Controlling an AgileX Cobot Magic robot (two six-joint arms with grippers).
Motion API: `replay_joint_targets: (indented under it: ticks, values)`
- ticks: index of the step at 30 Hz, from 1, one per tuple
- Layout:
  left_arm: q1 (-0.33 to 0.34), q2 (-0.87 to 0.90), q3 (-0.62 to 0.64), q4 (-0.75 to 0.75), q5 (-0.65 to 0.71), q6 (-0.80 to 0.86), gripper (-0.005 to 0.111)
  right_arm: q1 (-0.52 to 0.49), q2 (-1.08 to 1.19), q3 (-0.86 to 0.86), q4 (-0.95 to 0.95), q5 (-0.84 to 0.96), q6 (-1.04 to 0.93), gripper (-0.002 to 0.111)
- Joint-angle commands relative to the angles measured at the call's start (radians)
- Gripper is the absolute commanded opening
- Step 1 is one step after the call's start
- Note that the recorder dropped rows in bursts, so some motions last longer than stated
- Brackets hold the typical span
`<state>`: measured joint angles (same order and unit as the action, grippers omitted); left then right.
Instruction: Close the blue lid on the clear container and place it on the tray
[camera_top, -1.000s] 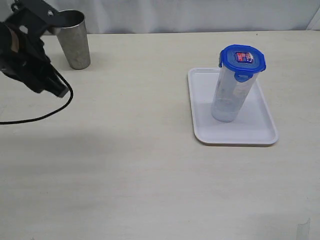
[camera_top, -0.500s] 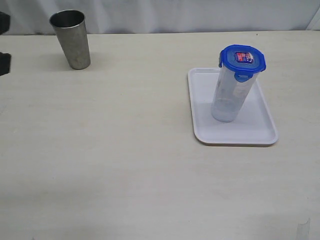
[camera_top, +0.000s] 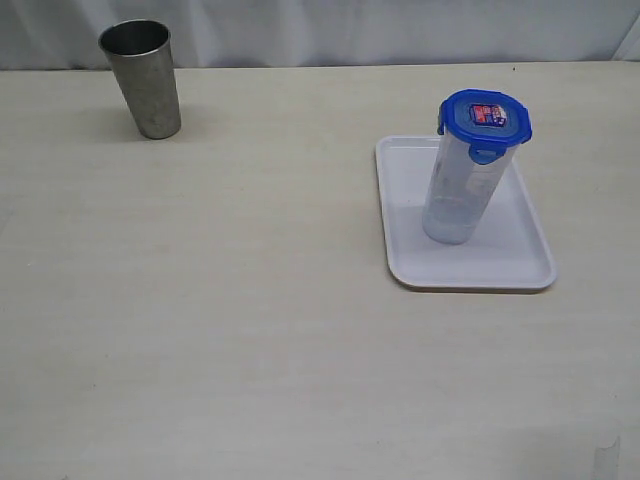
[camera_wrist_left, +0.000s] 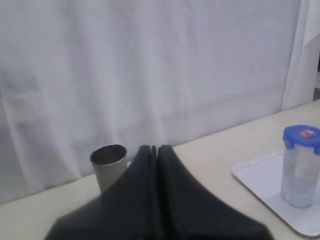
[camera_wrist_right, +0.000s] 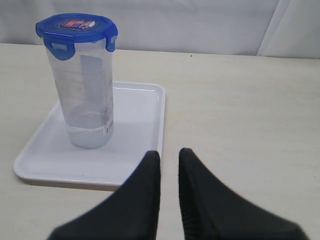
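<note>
One tray (camera_top: 500, 262), one clear container (camera_top: 455, 195), one blue lid (camera_top: 485, 118) and one steel cup (camera_top: 148, 85) sit on the surface (camera_top: 250, 300). The container stands upright on the tray with the lid sitting on its rim; I cannot tell what is inside it, nor inside the cup, which stands well apart. Only the wrist views show the jaws. The left jaws are clenched together on nothing. The right jaws stand slightly parted, released, well away from the tray. The cup shows only in the exterior and left wrist views.
</note>
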<state>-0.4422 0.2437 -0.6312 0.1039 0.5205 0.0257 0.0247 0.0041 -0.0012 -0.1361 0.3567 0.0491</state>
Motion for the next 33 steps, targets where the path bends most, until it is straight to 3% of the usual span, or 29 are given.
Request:
replay_joint_targets:
  ticks: [1,29,31,33]
  values:
    - [-0.002,-0.091,0.004,-0.010,0.019,-0.005,0.000,-0.007,-0.004,0.001,0.001,-0.007,0.002,0.014]
    - [-0.002,-0.153,0.004,-0.012,0.021,-0.004,0.000,-0.007,-0.004,0.001,0.001,-0.007,0.002,0.014]
    - [-0.002,-0.153,0.004,-0.074,0.021,-0.004,0.000,-0.007,-0.004,0.001,0.001,-0.007,0.002,0.014]
    - [-0.002,-0.153,0.004,-0.230,0.021,-0.004,0.000,-0.007,-0.004,0.001,0.001,-0.007,0.002,0.014]
